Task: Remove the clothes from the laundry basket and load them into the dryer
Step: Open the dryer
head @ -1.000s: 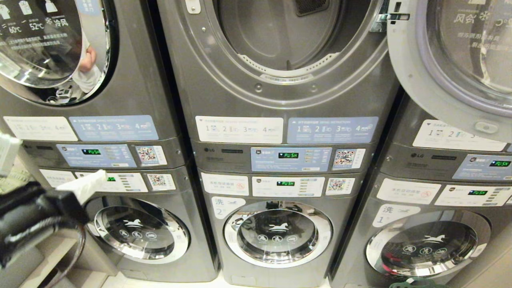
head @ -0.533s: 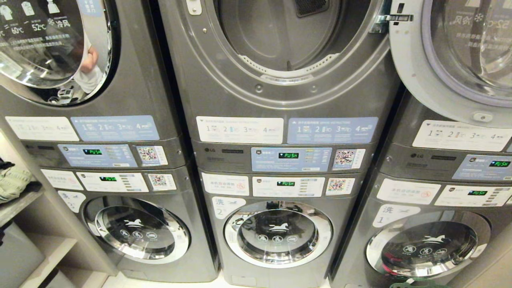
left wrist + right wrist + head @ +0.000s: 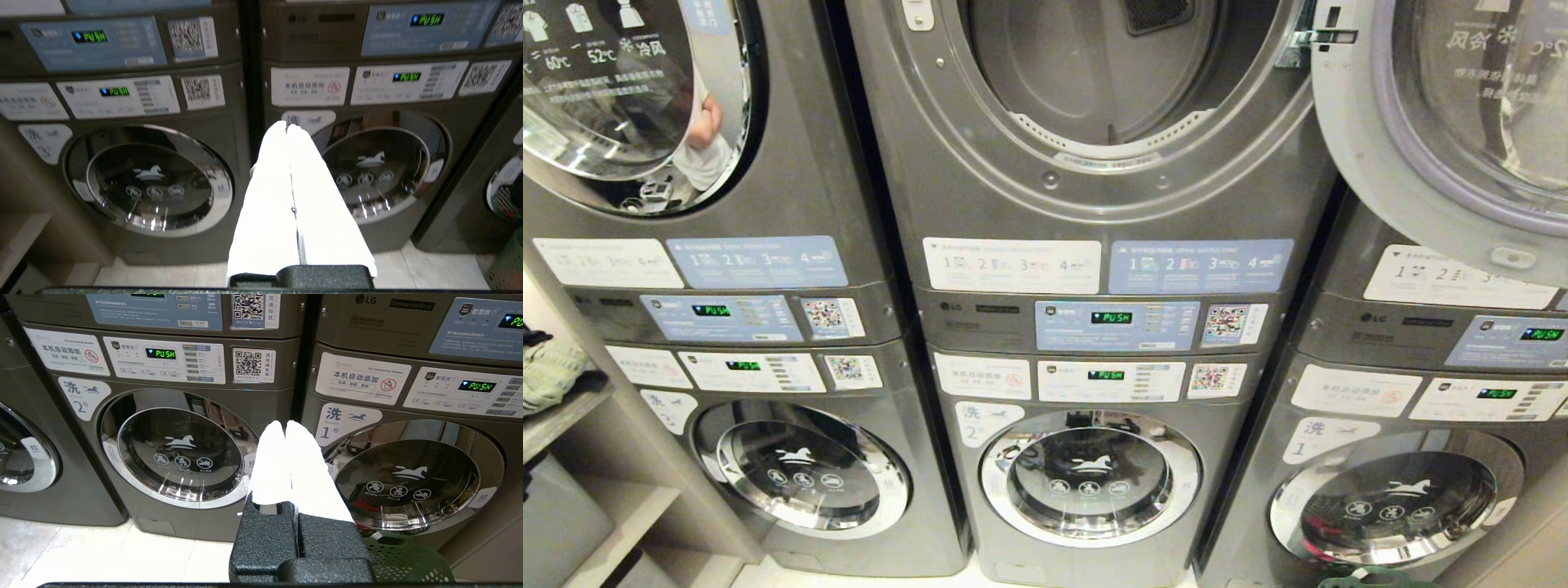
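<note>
The dryer (image 3: 1094, 73) is the upper middle machine. Its round door (image 3: 1445, 139) is swung open to the right, and the visible part of the drum is bare grey metal. The green laundry basket (image 3: 404, 559) stands on the floor at the lower right, before washer 1; only its rim (image 3: 1372, 578) shows in the head view. The clothes in it are hidden. My left gripper (image 3: 287, 126) hangs low before the lower washers, its white fingers pressed together on nothing. My right gripper (image 3: 284, 424) is likewise shut and empty, between washers 2 and 1.
Three stacks of grey machines fill the view, with closed washer doors (image 3: 1090, 478) below. A wooden shelf (image 3: 572, 408) at the left holds a pale folded cloth (image 3: 547, 376). A person is reflected in the left dryer's door (image 3: 707, 122). Light floor tiles (image 3: 102, 555) lie in front.
A second ago my left arm showed at the lower left of the head view, white fingers pointing right. It has since dropped out of that view.
</note>
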